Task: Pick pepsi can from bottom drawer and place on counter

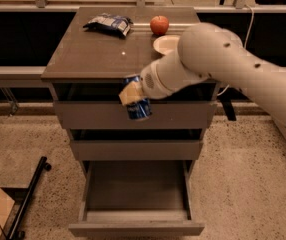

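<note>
Now the can (139, 109) hangs in the air, tilted, with its silver top leaning toward the counter (93, 54). It sits in front of the top drawer (98, 115), just below the counter's front edge and touching neither. The gripper (132, 97) is closed across the can's upper half. 1 tan finger (128, 94) lies flat on the blue wall; the other is hidden behind the can.

A can like this should be light, with a smooth, rounded side that can slip or twist between flat pads. Its thin wall is likely to dent under a hard squeeze, and whether it is full I cannot tell. The safest hold is across the middle of the wall, not on the rim, and the present hold looks a little high, which may explain the tilt.

The arm (223, 59) reaches in from the right, crossing the counter's right front corner and hiding part of the bowl (164, 43). Behind the bowl stands the apple (159, 25), and the bag (108, 24) lies at the back left. The counter's left and front middle are bare, a fair spot for setting down.

Below, the bottom drawer (135, 219) stands pulled out, with nothing showing in it. By my reading the pick is done, and what remains is lifting the can above the counter's edge and standing it upright there.
</note>
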Robot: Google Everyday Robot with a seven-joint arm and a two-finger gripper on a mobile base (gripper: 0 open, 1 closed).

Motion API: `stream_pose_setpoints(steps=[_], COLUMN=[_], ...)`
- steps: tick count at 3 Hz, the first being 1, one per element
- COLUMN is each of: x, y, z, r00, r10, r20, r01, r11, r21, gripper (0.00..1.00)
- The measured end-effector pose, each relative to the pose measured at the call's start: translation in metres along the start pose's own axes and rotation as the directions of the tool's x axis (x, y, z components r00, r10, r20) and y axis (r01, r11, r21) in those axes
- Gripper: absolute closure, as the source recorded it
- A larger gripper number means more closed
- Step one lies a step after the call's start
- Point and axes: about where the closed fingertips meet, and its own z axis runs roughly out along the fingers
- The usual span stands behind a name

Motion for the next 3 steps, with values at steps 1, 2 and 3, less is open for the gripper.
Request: stream_pose_setpoints(steps=[1,2,3], x=[-0.032,-0.032,-0.045], y=[0.001,0.001,-0.012], z=[-0.022,-0.022,-0.02], r00=[0.999,0.998,0.992], r10=[-0.004,-0.004,0.039], r20=[0.054,0.055,0.119], r01=[0.004,0.004,-0.038], r11=[1.0,1.0,0.9992], r21=[0.002,0.002,-0.01], gripper=[1.0,1.0,1.0])
